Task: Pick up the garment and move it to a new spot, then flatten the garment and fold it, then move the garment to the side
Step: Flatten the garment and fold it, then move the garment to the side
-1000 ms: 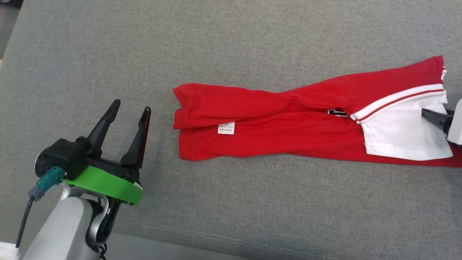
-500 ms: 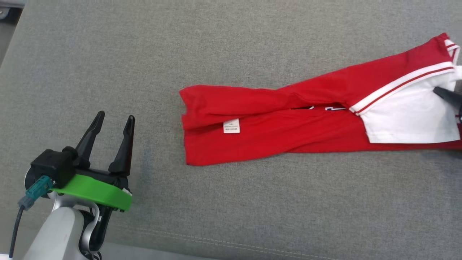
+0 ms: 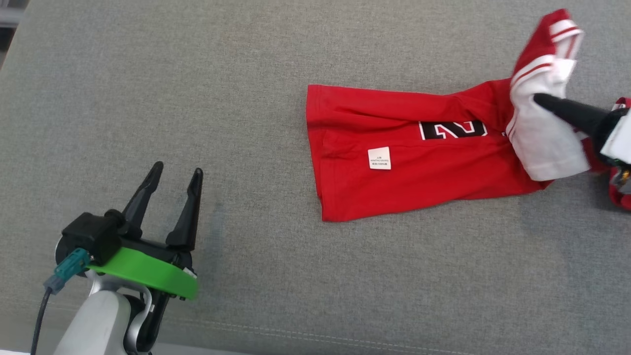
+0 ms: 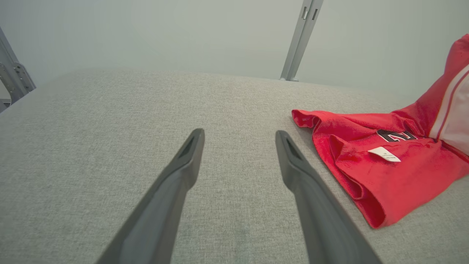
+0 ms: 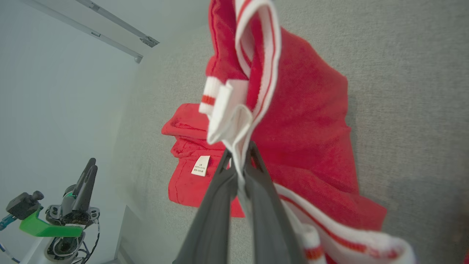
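The right pincer (image 5: pixel 238 154) is clamped shut on the white sleeve (image 3: pixel 542 143) of the garment (image 3: pixel 419 172) and holds that end above the grey tabletop (image 3: pixel 246 74). The hem end lies on the tabletop, loosely doubled over. The left pincer (image 3: pixel 177 170) stands fully spread and empty, well apart from the garment's hem. Judged status: folding is in progress. The rest of the fold and setting aside remain.

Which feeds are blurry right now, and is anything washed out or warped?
Head view: even light, garment sharp, raised sleeve by the right tool slightly smeared, soft shadow beneath. Left wrist view: left tool soft-edged, background hazy. Right wrist view: nearest striped trim out of focus, edges stretched by the wide lens.
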